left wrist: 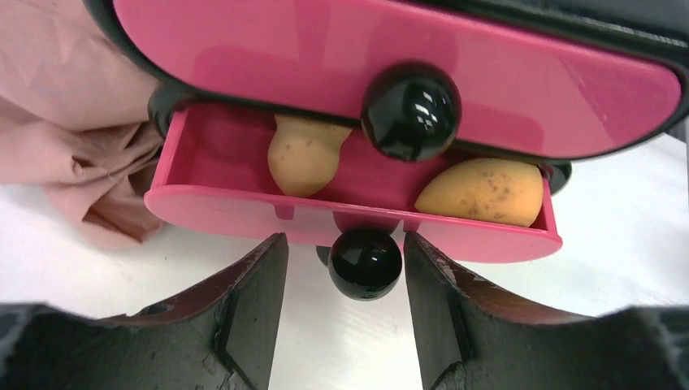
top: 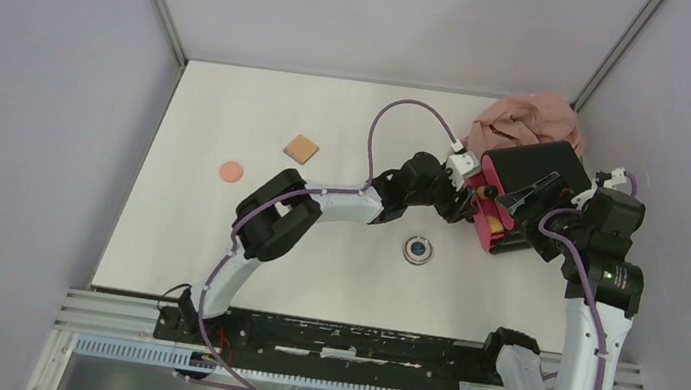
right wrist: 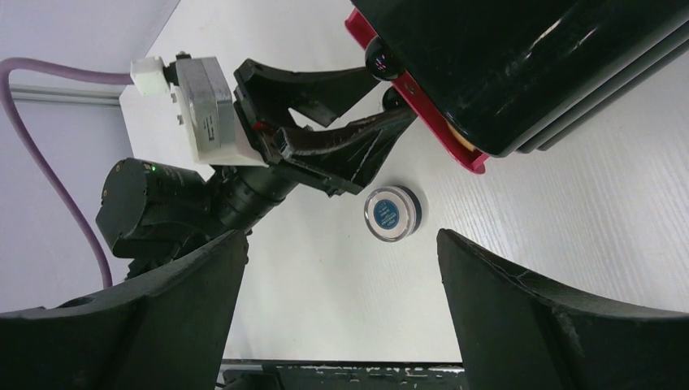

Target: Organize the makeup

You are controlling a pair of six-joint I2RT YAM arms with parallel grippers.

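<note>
Salmon-coloured and round, the puff (top: 230,172) lies flat on the white table (top: 212,258) at the far left; the tan square pad (top: 301,149) rests near it, a little to the right and farther back, the two apart. The left arm (top: 320,202) reaches rightward across the middle of the table; the left gripper (left wrist: 345,244) sits at the front of the black box (top: 537,165), its fingers parted to either side of the lower knob (left wrist: 365,262); bare table shows between the knob and one finger while the other stands just beside it, so nothing is clamped. The round silver compact (top: 418,250) lies flat just nearer the arm bases than that gripper, apart from the box. The lower drawer (left wrist: 244,207) stands open and holds both sponges; the rounder orange sponge (left wrist: 305,158) is at its left, the longer orange sponge (left wrist: 483,191) on its side at the right; the upper drawer (left wrist: 244,57) above is shut. The pinkish cloth (top: 527,123) lies bunched behind the box, touching it. The right gripper (right wrist: 341,240) hovers by the box's right side, fingers spread wide and empty.
</note>
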